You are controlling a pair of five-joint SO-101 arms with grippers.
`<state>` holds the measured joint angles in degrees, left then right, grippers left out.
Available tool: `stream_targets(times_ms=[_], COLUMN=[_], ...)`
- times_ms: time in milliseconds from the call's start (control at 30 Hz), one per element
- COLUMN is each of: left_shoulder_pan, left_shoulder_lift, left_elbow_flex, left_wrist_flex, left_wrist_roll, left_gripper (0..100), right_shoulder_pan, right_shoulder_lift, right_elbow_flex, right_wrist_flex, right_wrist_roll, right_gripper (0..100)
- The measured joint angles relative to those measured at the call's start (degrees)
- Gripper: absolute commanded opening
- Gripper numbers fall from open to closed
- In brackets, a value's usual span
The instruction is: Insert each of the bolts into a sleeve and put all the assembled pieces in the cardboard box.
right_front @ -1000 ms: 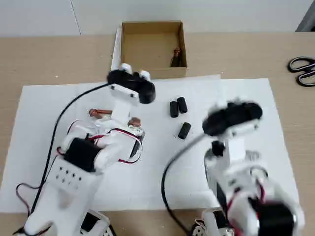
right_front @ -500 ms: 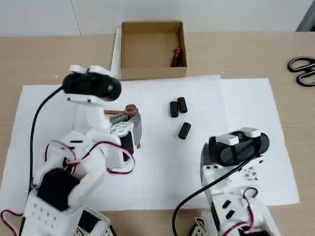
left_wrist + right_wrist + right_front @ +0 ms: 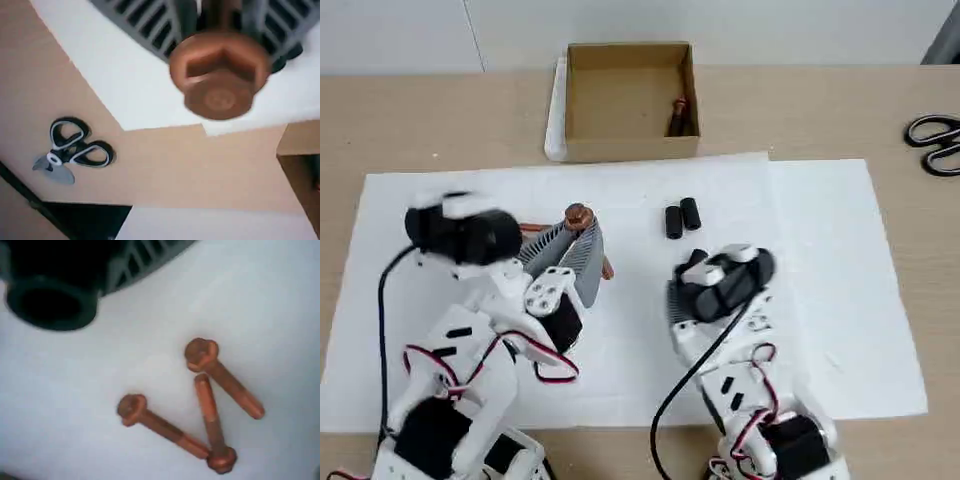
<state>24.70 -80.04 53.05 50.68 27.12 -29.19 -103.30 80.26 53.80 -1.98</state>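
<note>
Risk notes first, then the count.

The left gripper [image 3: 572, 232] pinched one bolt [image 3: 578, 214] between its grey jaws over the white paper [image 3: 820, 250]. The head stood up clear of the tips and the shank was buried between the jaws. We judged this the weak point. With so little shank free, a sleeve pushed on could butt against the jaws and stop short. The push could also swivel the bolt in the pinch or knock it out.

The right gripper [image 3: 698, 285] hung low over the paper, with one sleeve [image 3: 50, 302] right against it, bore towards its camera. We could not tell whether the gripper held that sleeve. If it did not, a crooked approach could roll the sleeve away.

Two spare sleeves [image 3: 673, 222] [image 3: 690, 213] lay side by side just beyond the right arm. Three loose bolts [image 3: 227, 385] [image 3: 162, 429] [image 3: 210, 415] lay on the paper close to the left arm. In our view, a wide swing of either arm could scatter them.

Count:
- Bolts: one pinched, three loose, and one in the box [image 3: 630, 148] as what looked like an assembled piece [image 3: 677, 115]. That made five.
- Sleeves: one at the right gripper, two spare, and presumably one on the boxed piece.
- Box: one.
- Scissors [image 3: 54, 161]: one pair, well off on the bare table [image 3: 420, 110].
</note>
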Motion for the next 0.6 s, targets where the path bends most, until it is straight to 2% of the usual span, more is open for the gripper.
stream_targets(times_ms=[200,600], left_shoulder_pan=[0.0,0.0], left_shoulder_lift=[-9.4,-18.3], left_elbow_flex=[9.1,17.3], left_wrist_flex=[-2.6,-2.7], left_wrist_roll=[-2.0,-1.9], left_gripper=[1,1], right_shoulder_pan=[-5.7,-13.3], right_shoulder_lift=[0.0,0.0], right_elbow_flex=[0.6,0.5], right_wrist_flex=[-1.2,-1.2], right_wrist_roll=[-3.1,-4.2], right_gripper=[0.2,0.2])
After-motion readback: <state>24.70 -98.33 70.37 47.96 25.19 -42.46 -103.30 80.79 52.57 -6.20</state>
